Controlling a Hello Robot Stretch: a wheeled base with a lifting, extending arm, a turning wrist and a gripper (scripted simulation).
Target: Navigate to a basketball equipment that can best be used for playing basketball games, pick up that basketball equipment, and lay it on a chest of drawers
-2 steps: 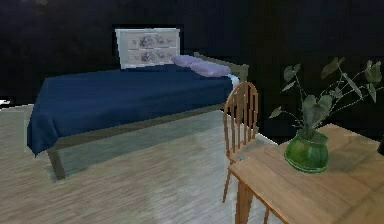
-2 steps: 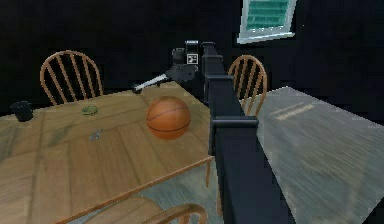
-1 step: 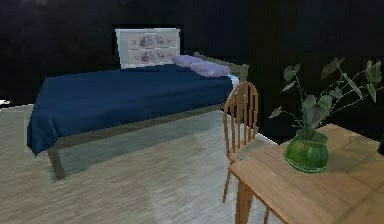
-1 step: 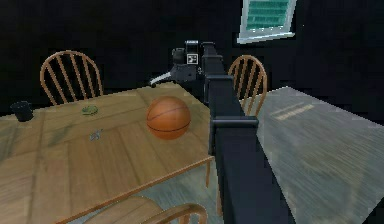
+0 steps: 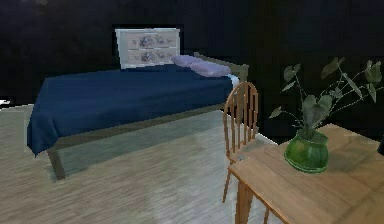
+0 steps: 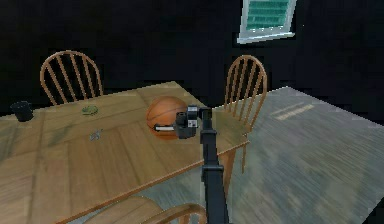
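Observation:
An orange basketball (image 6: pixel 162 112) lies on the wooden table (image 6: pixel 90 165) near its right end in the arm side view. My arm rises from the bottom edge as a dark bar, and the gripper (image 6: pixel 178 126) sits at the ball's right side, with the ball directly behind its far end. I cannot tell whether it holds anything, nor whether it touches the ball.
Two wooden chairs (image 6: pixel 70 72) (image 6: pixel 246 78) stand behind the table, which also carries a black mug (image 6: pixel 22 110) and small bits (image 6: pixel 92 110). Ahead are a blue bed (image 5: pixel 130 100), a wooden chair (image 5: pixel 241 115) and a table corner (image 5: pixel 340 190) with a potted plant (image 5: pixel 308 150). Bare floor lies at the right.

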